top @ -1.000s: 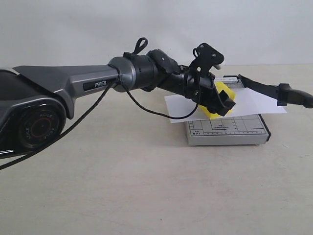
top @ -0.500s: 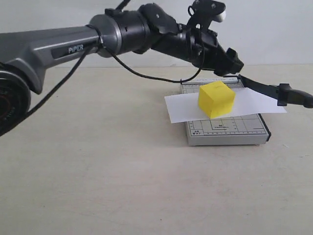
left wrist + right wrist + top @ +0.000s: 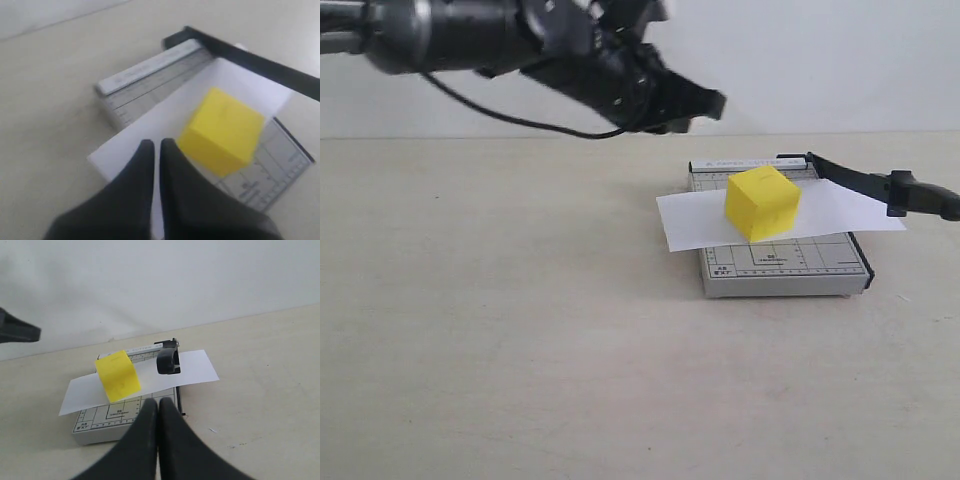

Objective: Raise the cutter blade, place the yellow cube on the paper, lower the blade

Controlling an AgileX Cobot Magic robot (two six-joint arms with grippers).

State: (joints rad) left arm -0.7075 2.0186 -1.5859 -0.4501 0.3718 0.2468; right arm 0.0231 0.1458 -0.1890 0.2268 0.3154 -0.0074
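Observation:
The yellow cube rests on the white paper, which lies across the grey gridded cutter base. The black cutter blade is raised off the base, angled out to the right from its hinge. My left gripper hangs above and to the left of the cutter, shut and holding nothing. The left wrist view shows its fingertips closed in front of the cube and paper. My right gripper is shut and empty, short of the base, with the blade handle beyond it.
The cutter stands on a bare beige tabletop with a white wall behind. The left arm's black cable trails under its wrist. The right arm is outside the exterior view.
The left gripper, which was down at the cube a second ago, has let it go and drawn back up and to the left. The cube stays on the paper.

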